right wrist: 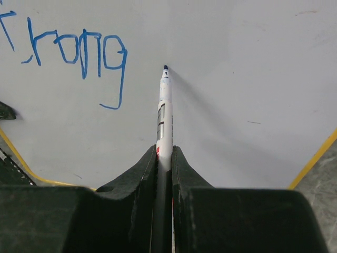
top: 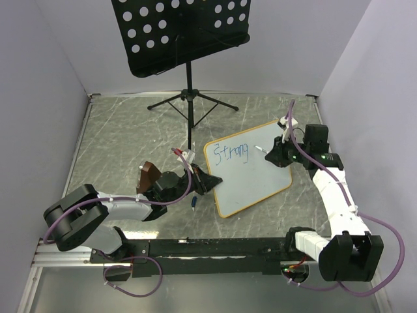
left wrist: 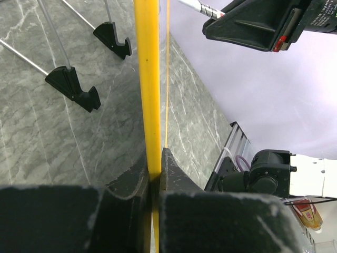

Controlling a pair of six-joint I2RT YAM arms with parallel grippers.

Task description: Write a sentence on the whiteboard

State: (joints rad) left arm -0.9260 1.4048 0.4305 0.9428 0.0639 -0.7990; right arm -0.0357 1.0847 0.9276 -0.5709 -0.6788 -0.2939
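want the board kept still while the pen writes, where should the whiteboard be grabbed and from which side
Pinch the whiteboard by its thin frame on the left edge, coming from the left, as the left pincer does. It is a flat sheet, so only the rim fits between fingers, and that edge is clear of the right pincer holding the marker beside the blue word.

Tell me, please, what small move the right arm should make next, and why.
Probably slide the marker slightly further along the whiteboard to begin another word: only "Strong" is written, the tip sits just past its g, and the left gripper clamps the frame.
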